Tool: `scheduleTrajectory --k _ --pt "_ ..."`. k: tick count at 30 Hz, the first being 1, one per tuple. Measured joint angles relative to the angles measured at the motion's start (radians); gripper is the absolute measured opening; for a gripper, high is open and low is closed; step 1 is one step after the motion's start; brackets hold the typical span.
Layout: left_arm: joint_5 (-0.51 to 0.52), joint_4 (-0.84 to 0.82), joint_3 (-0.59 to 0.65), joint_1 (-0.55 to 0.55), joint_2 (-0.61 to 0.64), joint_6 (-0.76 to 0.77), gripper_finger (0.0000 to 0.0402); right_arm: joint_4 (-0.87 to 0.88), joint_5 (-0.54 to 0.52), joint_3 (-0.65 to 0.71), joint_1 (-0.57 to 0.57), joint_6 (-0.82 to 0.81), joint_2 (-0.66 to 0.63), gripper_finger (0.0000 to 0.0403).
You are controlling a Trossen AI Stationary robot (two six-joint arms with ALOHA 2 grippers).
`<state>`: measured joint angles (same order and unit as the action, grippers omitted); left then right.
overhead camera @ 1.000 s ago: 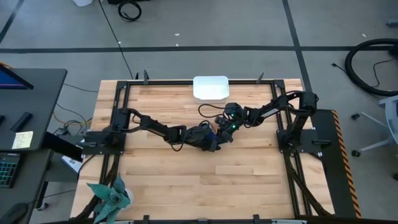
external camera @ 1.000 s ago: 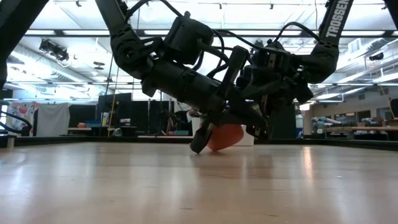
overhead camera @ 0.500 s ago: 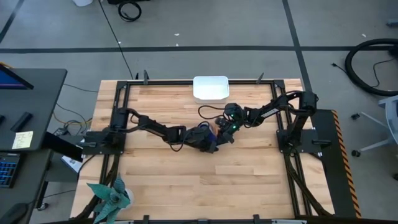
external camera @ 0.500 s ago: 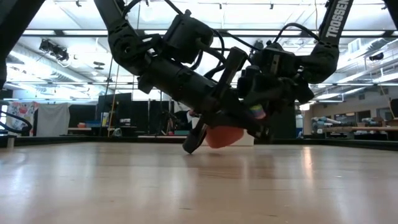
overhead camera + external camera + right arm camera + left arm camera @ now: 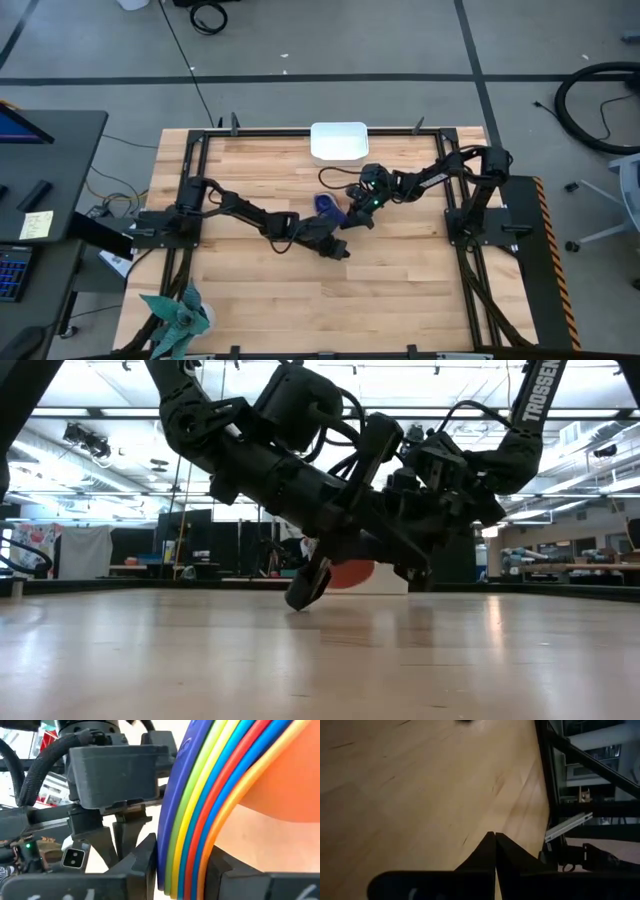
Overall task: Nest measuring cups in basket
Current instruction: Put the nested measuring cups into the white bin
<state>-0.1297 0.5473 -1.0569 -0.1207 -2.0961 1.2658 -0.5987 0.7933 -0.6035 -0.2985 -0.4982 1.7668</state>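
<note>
The measuring cups are nested in one stack (image 5: 210,795); its edges run dark blue, green, yellow, teal, red, blue and orange, with the orange bowl (image 5: 280,785) outermost. In the high view the dark blue cup (image 5: 327,205) shows at mid-table, and in the low view the orange bowl (image 5: 350,573) shows behind the arms. My right gripper (image 5: 347,212) is shut on the stack. My left gripper (image 5: 338,250) is shut and empty, just on the near side of the stack, over bare wood (image 5: 420,795). The white basket (image 5: 339,141) sits at the far edge. My right gripper pinches the stacked edges of the nested cups (image 5: 187,855) between its two fingers, one finger on the dark blue side (image 5: 145,857) and one on the orange side (image 5: 222,867). Handles or rims, I cannot tell. The fingers come from the table's right, slanting down. The stack is tilted on its side.
The teal artificial plant (image 5: 180,315) stands at the near left corner. The black frame rails (image 5: 190,180) run along the table's left, right and far edges. Bare wood lies between the stack and the basket.
My left gripper has drawn back from the stack toward the table's near edge, and the dark blue cup now shows uncovered from above. The stack stays in my right gripper, and its orange bowl sits a little higher in the low view.
</note>
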Motion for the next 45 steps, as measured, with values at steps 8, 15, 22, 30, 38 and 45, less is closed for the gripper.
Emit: scheduleTrajectory --k 8,15,22,30,38,45 --pt "0.009 -0.153 0.005 -0.004 0.055 -0.054 0.0002 0.009 0.039 0.001 -0.018 0.002 0.000 0.0101" --pt "0.041 -0.517 0.004 -0.005 0.192 -0.084 0.0002 -0.014 0.123 -0.010 -0.068 -0.024 0.000 0.0101" --pt "0.098 -0.600 0.002 -0.013 0.324 -0.153 0.0002 -0.014 0.137 -0.063 -0.079 -0.034 0.000 0.0101" --pt "0.250 -0.780 0.003 -0.022 0.478 -0.152 0.0002 -0.012 0.151 -0.156 -0.086 -0.094 0.000 0.0101" --pt "0.426 -0.925 0.001 -0.065 0.670 -0.152 0.0002 0.078 0.181 -0.270 -0.141 -0.109 -0.001 0.0101" --pt "0.545 -1.043 0.001 -0.125 0.787 -0.152 0.0005 0.211 0.228 -0.372 -0.259 -0.194 -0.003 0.0101"
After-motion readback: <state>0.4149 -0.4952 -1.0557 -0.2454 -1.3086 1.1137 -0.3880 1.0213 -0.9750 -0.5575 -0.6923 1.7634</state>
